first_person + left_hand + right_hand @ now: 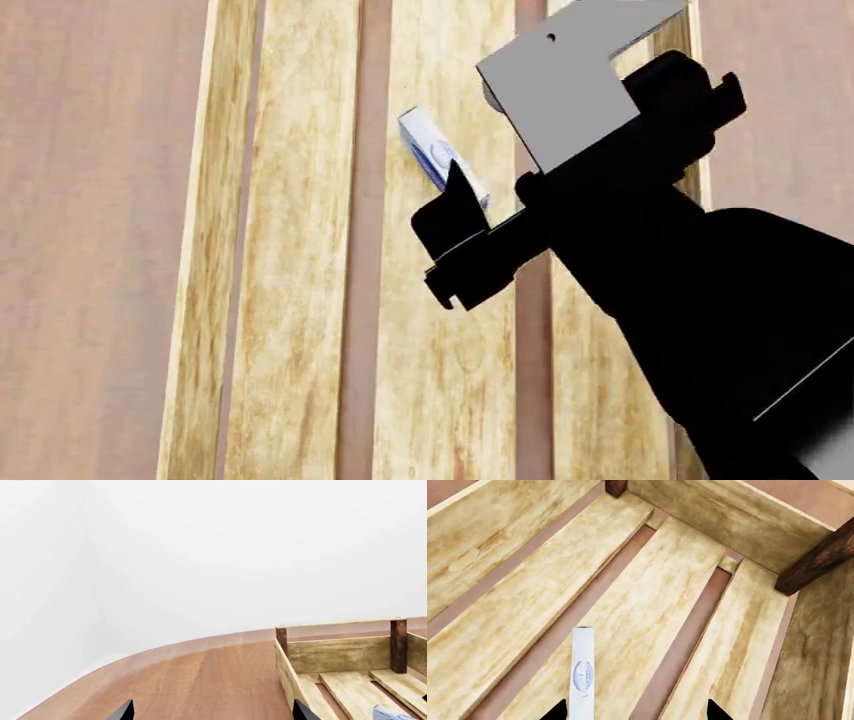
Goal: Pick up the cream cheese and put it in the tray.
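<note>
Over the slatted floor of the tray (300, 300), right of centre in the head view, the right end effector (461, 215) hangs at the end of its black arm, one dark fingertip overlapping the cream cheese (430, 150). The right wrist view shows the two black fingertips (557, 711) spread apart at the bottom edge, with the cream cheese (582, 672) standing on a narrow edge on a slat beside one of them; whether that fingertip touches the box cannot be told. The box is white with a blue oval logo on the face toward the camera. Around it lie the tray's pale wooden slats, reddish-brown surface (94, 200) showing through the gaps, a low plank wall and a dark brown corner post (817, 560) at the upper right of that frame. The left end effector (212, 712) appears in the left wrist view only as two dark fingertips set wide apart at the bottom edge, above the bare wooden surface, with one end of the tray (337, 655) at the lower right.
</note>
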Motion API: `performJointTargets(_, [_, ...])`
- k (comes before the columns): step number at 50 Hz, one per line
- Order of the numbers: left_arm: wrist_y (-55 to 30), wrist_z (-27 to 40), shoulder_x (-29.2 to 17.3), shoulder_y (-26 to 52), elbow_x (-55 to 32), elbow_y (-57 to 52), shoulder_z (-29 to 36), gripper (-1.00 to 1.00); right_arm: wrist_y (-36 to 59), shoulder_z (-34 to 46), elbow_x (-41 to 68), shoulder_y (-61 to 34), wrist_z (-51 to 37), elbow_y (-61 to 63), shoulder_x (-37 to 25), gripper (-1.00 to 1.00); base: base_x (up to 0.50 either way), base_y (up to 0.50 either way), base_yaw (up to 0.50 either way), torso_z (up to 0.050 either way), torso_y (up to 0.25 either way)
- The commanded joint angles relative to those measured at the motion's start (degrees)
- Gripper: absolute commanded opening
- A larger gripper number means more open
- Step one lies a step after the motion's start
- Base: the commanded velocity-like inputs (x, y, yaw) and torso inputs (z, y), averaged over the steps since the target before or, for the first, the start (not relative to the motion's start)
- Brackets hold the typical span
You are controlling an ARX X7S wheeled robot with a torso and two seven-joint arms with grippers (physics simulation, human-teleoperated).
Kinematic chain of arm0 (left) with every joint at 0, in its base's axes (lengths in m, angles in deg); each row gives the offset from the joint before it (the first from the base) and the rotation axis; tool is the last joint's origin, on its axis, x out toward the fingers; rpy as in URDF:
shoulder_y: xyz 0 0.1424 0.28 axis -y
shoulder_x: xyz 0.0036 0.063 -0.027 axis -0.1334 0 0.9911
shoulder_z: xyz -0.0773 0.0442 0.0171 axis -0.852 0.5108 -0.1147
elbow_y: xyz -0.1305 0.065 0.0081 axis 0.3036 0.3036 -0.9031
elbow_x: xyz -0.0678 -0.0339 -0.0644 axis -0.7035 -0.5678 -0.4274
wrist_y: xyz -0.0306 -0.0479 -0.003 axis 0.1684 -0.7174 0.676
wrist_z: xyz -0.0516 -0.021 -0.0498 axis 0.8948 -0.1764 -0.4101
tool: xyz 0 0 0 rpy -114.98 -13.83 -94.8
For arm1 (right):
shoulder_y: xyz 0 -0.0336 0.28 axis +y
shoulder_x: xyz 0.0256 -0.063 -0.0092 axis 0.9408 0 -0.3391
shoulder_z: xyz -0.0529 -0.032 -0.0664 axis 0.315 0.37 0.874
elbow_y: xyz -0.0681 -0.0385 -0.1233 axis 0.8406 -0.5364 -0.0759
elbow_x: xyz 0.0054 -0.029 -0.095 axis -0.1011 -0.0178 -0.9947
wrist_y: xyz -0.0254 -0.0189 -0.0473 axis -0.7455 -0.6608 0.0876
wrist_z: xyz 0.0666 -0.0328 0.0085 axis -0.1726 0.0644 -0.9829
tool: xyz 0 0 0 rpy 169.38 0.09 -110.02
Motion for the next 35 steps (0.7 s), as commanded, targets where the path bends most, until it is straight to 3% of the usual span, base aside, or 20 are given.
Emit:
performJointTargets(1, [-0.4, 0.1, -0.1, -0.1, 0.1, -0.4, -0.1, 1.0, 6.6, -13.1, 8.7, 4.3, -5.8, 12.7, -4.3, 1.0, 0.0, 0.0, 0.0, 0.0, 0.0])
performJointTargets(8, [-0.3, 0.1, -0.5, 0.0, -0.4, -0.4, -0.1, 1.0, 10.7, -28.1, 18.7, 7.6, -9.9, 19.1, -7.3, 1.0, 0.0, 0.0, 0.0, 0.0, 0.0])
performJointTargets(17, [-0.5, 0.1, -0.2, 0.4, 0.0, 0.2, 0.4, 1.0, 10.1, -39.5, 25.5, 13.5, -12.0, 20.4, -12.4, 1.0, 0.0, 0.0, 0.0, 0.0, 0.0])
performJointTargets(24, [-1.3, 0.1, -0.5, 0.4, -0.5, -0.5, -0.2, 1.0, 4.8, -47.7, 23.4, 23.8, -8.9, 21.1, -15.3, 1.0, 0.0, 0.0, 0.0, 0.0, 0.0])
performJointTargets(35, [-8.3, -1.5, -2.3, 0.3, -2.0, -8.2, -3.7, 1.0, -3.6, -56.3, 17.2, 38.7, -2.8, 22.4, -14.2, 1.0, 0.0, 0.0, 0.0, 0.0, 0.0])
